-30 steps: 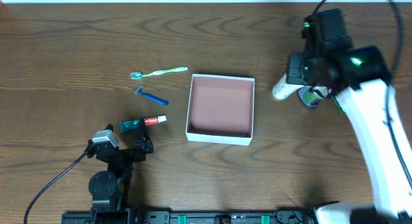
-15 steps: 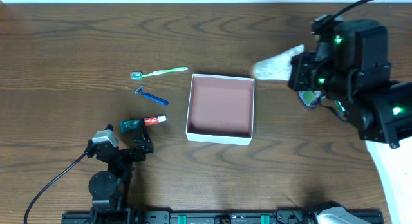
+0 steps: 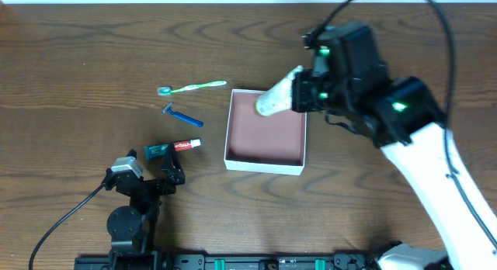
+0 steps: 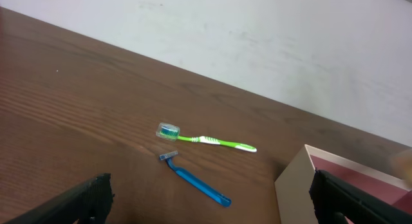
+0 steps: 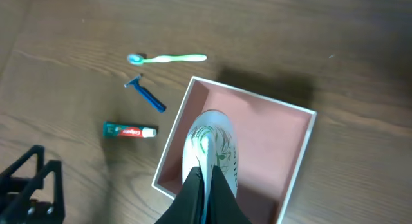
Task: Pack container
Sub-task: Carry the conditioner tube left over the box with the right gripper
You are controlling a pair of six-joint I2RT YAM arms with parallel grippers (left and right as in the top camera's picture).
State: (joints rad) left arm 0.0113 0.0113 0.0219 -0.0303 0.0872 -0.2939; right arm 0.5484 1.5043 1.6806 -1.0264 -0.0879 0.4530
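Dark wood table (image 3: 78, 37) carries the box (image 3: 264, 138) at its middle, with toothbrush (image 3: 194, 87), razor (image 3: 182, 116) and toothpaste (image 3: 175, 147) left of the box. The right gripper (image 5: 205, 185) pinches a white bottle (image 5: 212, 147) by its end above the box's far right corner. The left gripper (image 3: 171, 175) rests near-left of the box, fingers spread and empty. Released here, the bottle may strike the rim and roll out. Half a second earlier it hung outside the box, to its right.

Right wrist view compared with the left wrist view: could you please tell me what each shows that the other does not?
Only the right wrist view clearly shows the toothpaste tube and the white bottle held by the right pincer over the container. Only the left wrist view shows the pale wall behind the table. Both show the green toothbrush, the blue razor and the container.
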